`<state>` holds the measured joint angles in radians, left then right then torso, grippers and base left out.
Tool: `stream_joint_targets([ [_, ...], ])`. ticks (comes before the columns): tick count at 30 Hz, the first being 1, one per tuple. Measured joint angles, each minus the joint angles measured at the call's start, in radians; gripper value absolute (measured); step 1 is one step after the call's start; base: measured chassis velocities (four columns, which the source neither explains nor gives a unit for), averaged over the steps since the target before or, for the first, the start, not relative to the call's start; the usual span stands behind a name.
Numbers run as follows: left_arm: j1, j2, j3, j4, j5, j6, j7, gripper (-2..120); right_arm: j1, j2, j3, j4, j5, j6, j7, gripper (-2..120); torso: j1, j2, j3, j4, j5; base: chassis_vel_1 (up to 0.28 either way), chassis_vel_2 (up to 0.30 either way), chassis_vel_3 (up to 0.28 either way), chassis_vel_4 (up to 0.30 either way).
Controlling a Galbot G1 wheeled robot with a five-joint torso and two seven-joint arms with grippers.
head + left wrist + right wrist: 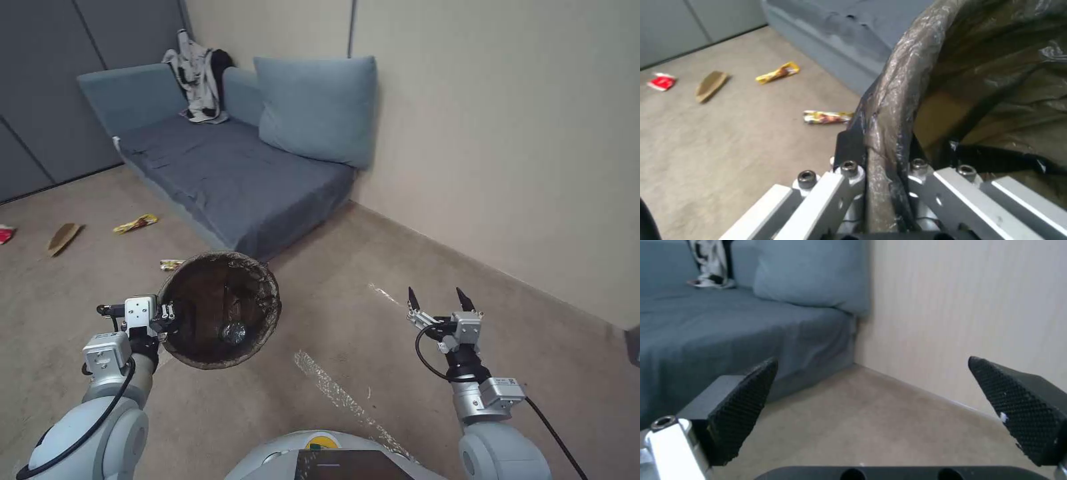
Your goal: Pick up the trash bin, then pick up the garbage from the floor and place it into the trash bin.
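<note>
Lower left of the head view: left gripper (167, 313) clamped on the bin (220, 310) rim, bin held off the floor, mouth tilted toward the camera, a clear bottle (235, 331) inside. Left wrist view adds floor litter: two yellow wrappers (778, 72), brown scrap (710, 85), red packet (661, 82). Right gripper (439, 301) spread wide, empty, over bare floor near the wall (507, 133). Sofa (233, 167) edge just behind the bin.

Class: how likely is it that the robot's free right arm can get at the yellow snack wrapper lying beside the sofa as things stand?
Probably not: the open right claw hangs far from the yellow snack wrapper, with the held bag-lined trash bin between.
</note>
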<state>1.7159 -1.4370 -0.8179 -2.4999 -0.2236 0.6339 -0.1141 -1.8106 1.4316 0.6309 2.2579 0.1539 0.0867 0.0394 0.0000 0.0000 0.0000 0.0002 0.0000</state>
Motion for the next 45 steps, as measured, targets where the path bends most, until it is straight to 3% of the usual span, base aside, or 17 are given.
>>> stream_joint_targets([
  [12, -0.004, 0.009, -0.002, 0.000, 0.009, -0.013, 0.022, 4, -0.042, 0.025, 0.015, 0.000, -0.005, 0.048, 0.003, 100, 0.000, 0.000, 0.000, -0.0002, 0.0000, 0.076, 0.088, 0.086, 0.095],
  [45, -0.007, 0.006, 0.003, 0.000, 0.017, -0.017, 0.029, 4, -0.041, 0.027, 0.017, -0.010, -0.019, 0.050, 0.012, 100, 0.000, 0.000, 0.000, -0.0002, 0.0000, 0.082, 0.088, 0.082, 0.085],
])
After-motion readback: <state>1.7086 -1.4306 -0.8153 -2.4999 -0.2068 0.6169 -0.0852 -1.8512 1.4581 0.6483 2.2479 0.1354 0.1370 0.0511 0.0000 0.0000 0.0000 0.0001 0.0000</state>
